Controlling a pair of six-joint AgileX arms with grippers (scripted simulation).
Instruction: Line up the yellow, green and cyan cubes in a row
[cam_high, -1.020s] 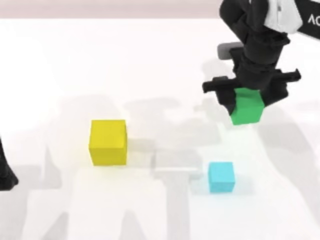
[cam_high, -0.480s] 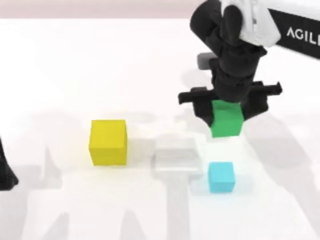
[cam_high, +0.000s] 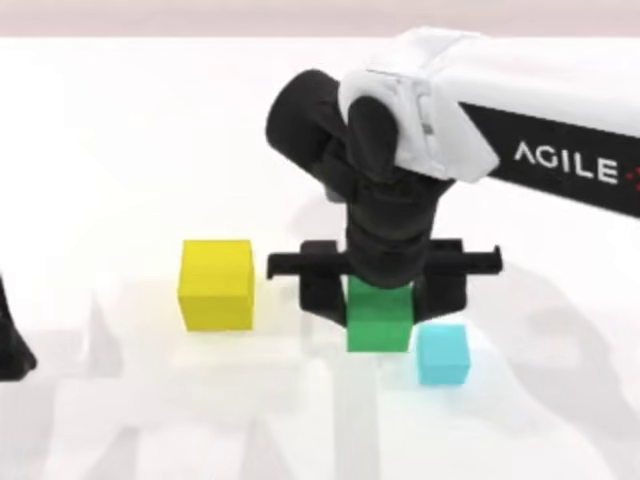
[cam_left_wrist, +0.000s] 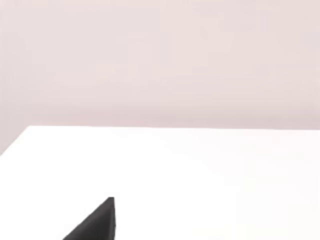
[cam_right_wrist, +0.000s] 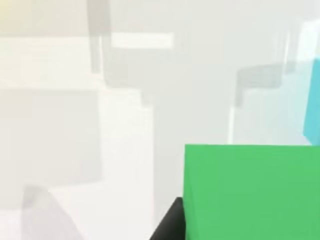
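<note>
My right gripper is shut on the green cube, one dark finger on each side of it. It holds the cube low between the yellow cube and the cyan cube, close beside the cyan one. I cannot tell whether the green cube rests on the table. In the right wrist view the green cube fills the near corner with a finger against its side, and the cyan cube shows at the edge. My left arm is parked at the table's left edge, its gripper open.
The white table carries only the three cubes. The right arm's white and black body reaches in from the right and hangs over the back middle. The left wrist view shows bare table and one finger.
The right gripper has carried the green cube from the back right forward and to the left, down into the gap between the yellow and cyan cubes. The left arm has not moved.
</note>
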